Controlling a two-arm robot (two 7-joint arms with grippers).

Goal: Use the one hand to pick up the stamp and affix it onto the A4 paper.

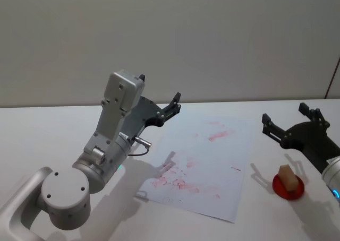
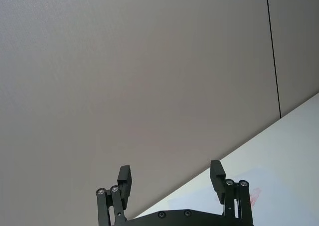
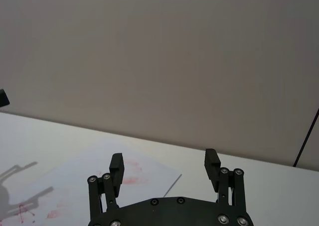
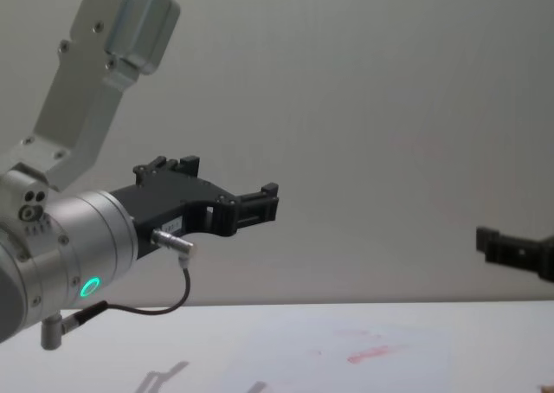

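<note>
Here, the right tool [image 1: 284, 112] hangs spread wide near the stamp [image 1: 287, 175] on its red dish [image 1: 288, 191] beside the A4 paper [image 1: 204, 166]; the left tool [image 2: 170, 167] is likewise wide.

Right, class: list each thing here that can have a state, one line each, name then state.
left gripper: open, empty, raised above the table.
right gripper: open, empty, raised.
stamp: upright on the red pad, not held.
red pad: on the table, stamp on it.
A4 paper: flat, marked with red prints.
</note>
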